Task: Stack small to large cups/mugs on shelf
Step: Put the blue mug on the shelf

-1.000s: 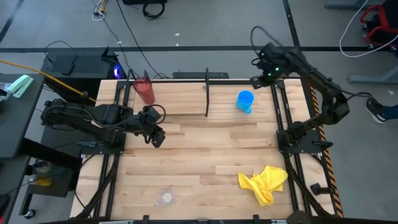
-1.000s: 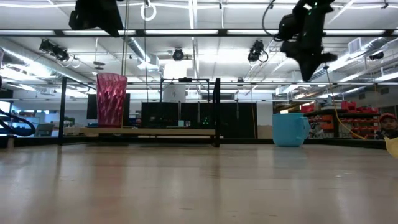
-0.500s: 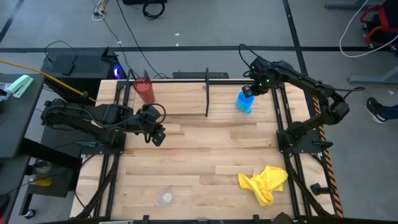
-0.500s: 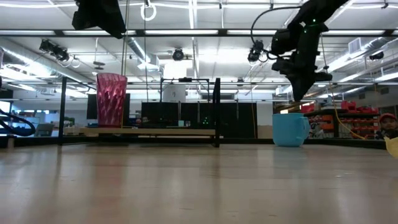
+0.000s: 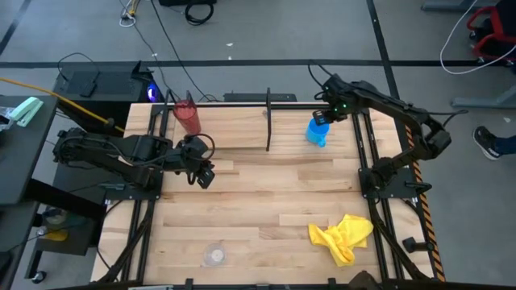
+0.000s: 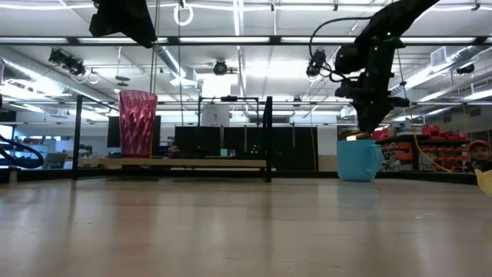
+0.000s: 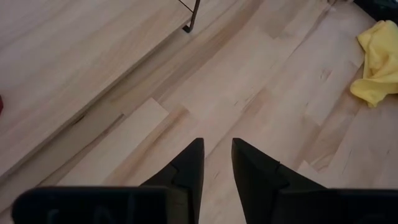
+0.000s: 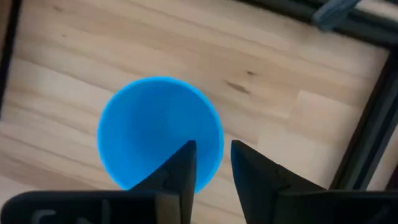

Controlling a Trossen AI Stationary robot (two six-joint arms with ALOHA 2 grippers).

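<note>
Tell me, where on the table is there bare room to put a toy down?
The widest bare wood lies mid-table, between the left gripper and the crumpled yellow cloth. Bare too: between yellow cloth and small clear cup. Crowded: the far edge, with black wire shelf, dark red tumbler, bright blue cup under the right gripper.

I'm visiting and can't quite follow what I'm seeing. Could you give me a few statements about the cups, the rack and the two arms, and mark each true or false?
1. The right gripper is right above the blue cup. True.
2. The blue cup stands on the shelf. False: it stands on the table, to the right of the shelf's end post.
3. The red tumbler is at the left end of the shelf. True.
4. The clear cup is stacked inside the red tumbler. False: it sits alone near the table's front edge.
5. The left gripper holds the yellow cloth. False: it is empty, over bare wood, and the cloth lies far off at the front right.
</note>
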